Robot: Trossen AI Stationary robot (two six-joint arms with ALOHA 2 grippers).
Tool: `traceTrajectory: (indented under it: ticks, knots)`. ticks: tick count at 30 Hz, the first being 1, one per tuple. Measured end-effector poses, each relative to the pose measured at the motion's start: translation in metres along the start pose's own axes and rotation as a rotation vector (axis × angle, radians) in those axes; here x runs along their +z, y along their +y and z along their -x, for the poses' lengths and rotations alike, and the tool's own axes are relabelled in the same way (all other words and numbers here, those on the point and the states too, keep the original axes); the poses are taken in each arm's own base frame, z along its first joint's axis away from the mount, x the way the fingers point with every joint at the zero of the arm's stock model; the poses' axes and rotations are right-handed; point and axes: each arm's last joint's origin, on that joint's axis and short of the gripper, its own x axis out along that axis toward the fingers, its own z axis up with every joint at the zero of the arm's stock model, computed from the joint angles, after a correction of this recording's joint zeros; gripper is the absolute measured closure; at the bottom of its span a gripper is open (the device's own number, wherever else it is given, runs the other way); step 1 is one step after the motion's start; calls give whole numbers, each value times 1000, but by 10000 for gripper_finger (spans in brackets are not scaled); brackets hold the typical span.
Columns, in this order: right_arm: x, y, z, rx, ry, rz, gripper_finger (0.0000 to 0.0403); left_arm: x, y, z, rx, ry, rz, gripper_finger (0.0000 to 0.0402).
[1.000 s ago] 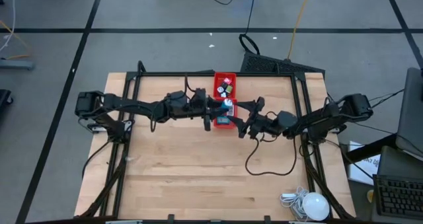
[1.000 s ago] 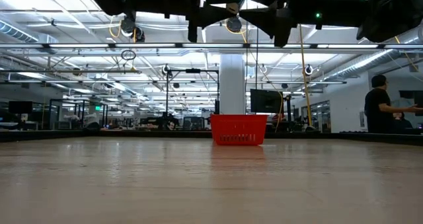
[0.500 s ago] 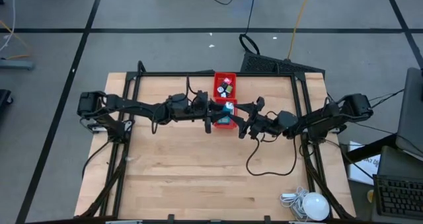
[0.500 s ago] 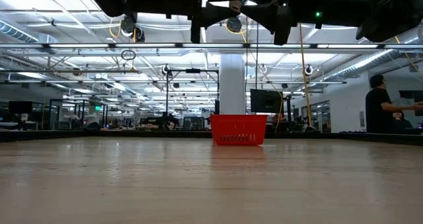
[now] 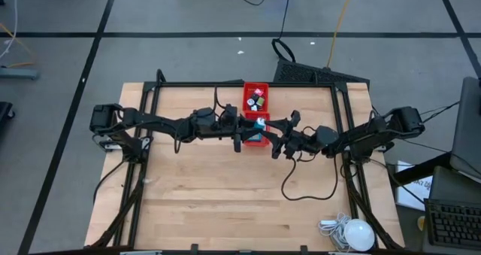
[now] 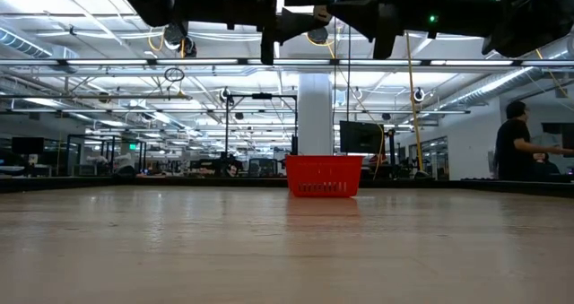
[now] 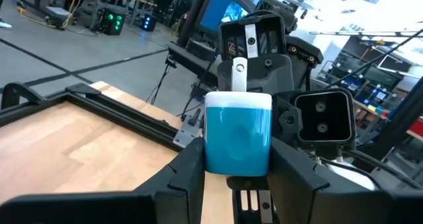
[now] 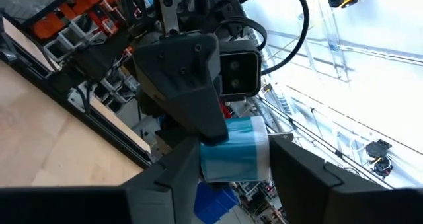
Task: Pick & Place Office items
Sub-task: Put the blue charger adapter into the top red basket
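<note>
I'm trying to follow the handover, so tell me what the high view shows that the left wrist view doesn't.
Only the high view shows the red tray with small office items in its far compartment, the white lamp-like thing at the table's near right edge, and both arms meeting over the tray.

Only the left wrist view shows the light blue piece close up, clamped between the left gripper's fingers, with the right gripper's camera facing it.

Both show that light blue piece held above the wooden table.
</note>
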Motion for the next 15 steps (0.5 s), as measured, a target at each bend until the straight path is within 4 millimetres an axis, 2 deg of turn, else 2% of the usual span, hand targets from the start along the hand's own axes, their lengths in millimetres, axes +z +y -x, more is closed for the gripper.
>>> traceTrajectory:
  ticks: [4, 9, 15]
  knots:
    - [0, 0, 0, 1, 0, -26, 262, 0, 0, 0, 1, 2, 7, 274]
    - [0, 0, 0, 3, -2, -38, 264, -1, -3, 0, -7, 3, 14, 272]
    - [-2, 3, 0, 18, 15, -109, 264, -1, -4, 0, 2, -8, -21, 190]
